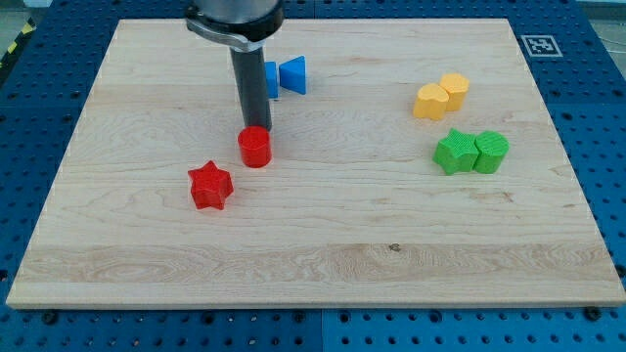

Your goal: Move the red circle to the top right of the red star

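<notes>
The red circle [254, 148] sits on the bench [323, 254], up and to the view's right of the red star [209, 186], near it but apart. My tip [256, 128] stands at the circle's far edge, apparently touching. The placement looks nearly met; any next move calls only for a light nudge. The rod hangs upright; no pincer is fitted. Blue, yellow and green blocks lie well clear.

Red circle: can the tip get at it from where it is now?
Probably yes. My tip sits right at the red circle's top edge, apparently touching, with nothing between them. The red star lies to its lower left, apart.
</notes>
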Controlling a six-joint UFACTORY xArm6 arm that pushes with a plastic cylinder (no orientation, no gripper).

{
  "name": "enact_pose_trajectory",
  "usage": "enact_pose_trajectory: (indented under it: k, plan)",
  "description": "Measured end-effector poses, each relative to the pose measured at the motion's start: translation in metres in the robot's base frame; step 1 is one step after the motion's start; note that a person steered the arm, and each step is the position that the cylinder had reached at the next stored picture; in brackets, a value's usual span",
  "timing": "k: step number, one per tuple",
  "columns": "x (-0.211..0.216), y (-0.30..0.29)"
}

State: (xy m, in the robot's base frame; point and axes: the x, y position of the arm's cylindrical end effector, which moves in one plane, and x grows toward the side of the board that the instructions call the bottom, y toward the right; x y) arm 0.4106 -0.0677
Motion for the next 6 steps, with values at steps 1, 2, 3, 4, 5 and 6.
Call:
enact_pose_trajectory:
  k: [1,2,3,4,5,6]
  plan:
    - [-0.006,0.019]
    - [0.013,0.028]
    - [0.044,0.019]
    - [0.048,0.019]
    - [0.031,0.019]
    - [-0.005,0.019]
